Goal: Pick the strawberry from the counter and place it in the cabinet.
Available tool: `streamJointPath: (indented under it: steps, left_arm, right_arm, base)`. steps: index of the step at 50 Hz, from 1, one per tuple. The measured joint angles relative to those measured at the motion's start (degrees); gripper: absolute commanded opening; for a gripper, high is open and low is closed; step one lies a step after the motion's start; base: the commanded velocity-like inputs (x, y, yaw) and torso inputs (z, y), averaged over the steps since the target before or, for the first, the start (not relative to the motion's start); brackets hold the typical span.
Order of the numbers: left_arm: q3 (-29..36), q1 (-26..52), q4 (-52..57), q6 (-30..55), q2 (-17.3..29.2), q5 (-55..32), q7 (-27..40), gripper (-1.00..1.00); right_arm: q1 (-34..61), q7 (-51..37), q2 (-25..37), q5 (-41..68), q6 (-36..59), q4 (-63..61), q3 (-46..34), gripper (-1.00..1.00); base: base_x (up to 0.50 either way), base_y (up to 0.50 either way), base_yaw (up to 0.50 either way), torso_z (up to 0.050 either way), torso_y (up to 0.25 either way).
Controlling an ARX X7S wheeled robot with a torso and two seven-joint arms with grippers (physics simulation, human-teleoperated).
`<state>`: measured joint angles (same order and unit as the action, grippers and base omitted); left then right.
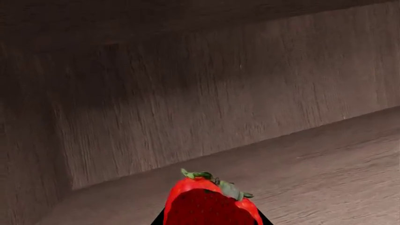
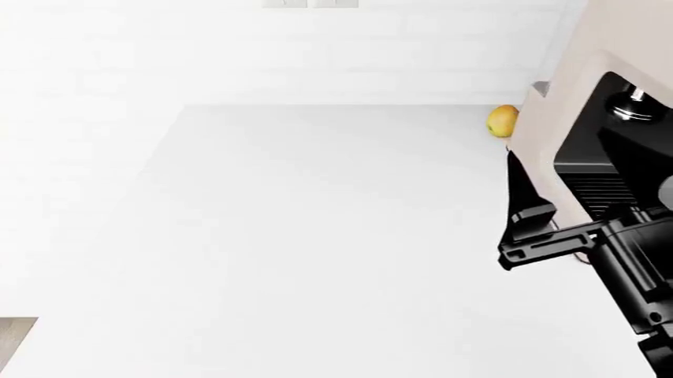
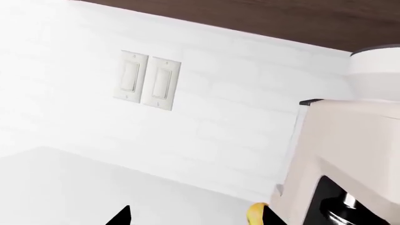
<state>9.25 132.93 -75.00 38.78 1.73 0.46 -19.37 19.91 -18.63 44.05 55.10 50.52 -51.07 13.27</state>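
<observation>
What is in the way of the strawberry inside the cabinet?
Nothing visible. The strawberry sits in the left gripper, just above the cabinet's bare wooden shelf, with only the back wall beyond it.

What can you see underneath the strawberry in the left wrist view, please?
The strawberry is over a brown wooden shelf floor with wooden walls behind it. The berry hides the surface directly beneath, so contact cannot be confirmed.

Matt, grainy brown wood lines the cabinet (image 1: 206, 93) walls and floor. The strawberry (image 1: 209, 206) looks glossy red with a dimpled skin. The counter (image 2: 315, 252) is smooth, plain white; the yellow fruit (image 2: 503, 120) at its 1 o'clock shines faintly.
</observation>
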Motion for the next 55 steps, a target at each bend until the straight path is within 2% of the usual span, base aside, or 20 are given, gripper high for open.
streamJointPath:
  steps: [11, 28, 29, 42, 55]
  left_arm:
    - [2.0, 1.0, 0.0, 0.0, -0.3, 0.0, -0.5, -1.0]
    - [2.2, 1.7, 0.0, -0.2, -0.5, 0.6, -0.5, -1.0]
    - [2.2, 1.7, 0.0, -0.2, -0.5, 0.5, -0.4, 1.0]
    - [1.7, 1.9, 0.0, -1.0, -0.3, 0.7, 1.9, 1.0]
    - [-3.7, 2.0, 5.3, 0.8, -0.3, 9.6, -1.5, 1.0]
  right_arm:
    - [0.0, 0.7, 0.4, -1.4, -0.7, -0.2, -1.1, 1.0]
    - [1.9, -2.7, 1.7, 3.6, 1.8, -2.6, -0.4, 1.0]
    - [1.9, -2.8, 1.7, 3.7, 1.7, -2.7, -0.3, 1.0]
    - [-0.5, -1.1, 1.6, 1.8, -0.6, -2.7, 0.2, 1.0]
    - [-2.8, 2.2, 0.9, -2.1, -4.2, -1.2, -0.6, 1.0]
  base:
    - [0.37, 0.0, 0.0, 0.0, 0.0]
    - [0.0, 0.0, 0.0, 0.0, 0.0]
    - [0.0, 0.0, 0.0, 0.0, 0.0]
    - [0.0, 0.0, 0.0, 0.0, 0.0]
    - [0.0, 0.0, 0.0, 0.0, 0.0]
